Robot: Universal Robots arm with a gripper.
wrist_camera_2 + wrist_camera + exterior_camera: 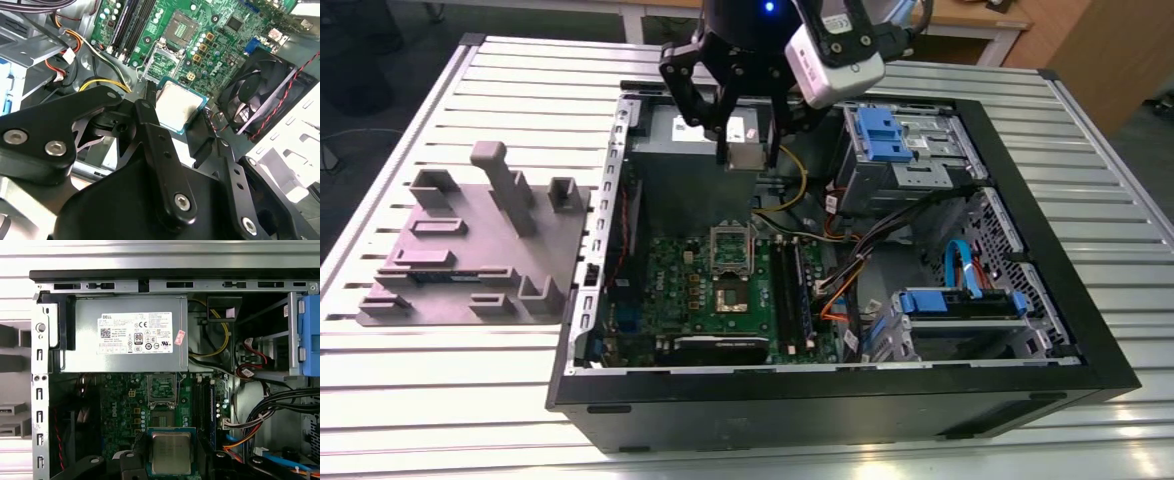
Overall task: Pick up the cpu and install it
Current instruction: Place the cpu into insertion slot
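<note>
Closed on two opposite edges of the small flat square cpu, silver metal top up toward the wrist: black fingers of the gripper. Held in the air inside the open black computer case, near the grey power-supply box. Not seated. Lower down on the green motherboard, well apart from the chip: the open metal-framed socket, towards the case's near wall in the exterior view. Square, so no long axis; edges roughly parallel to the socket's.
</note>
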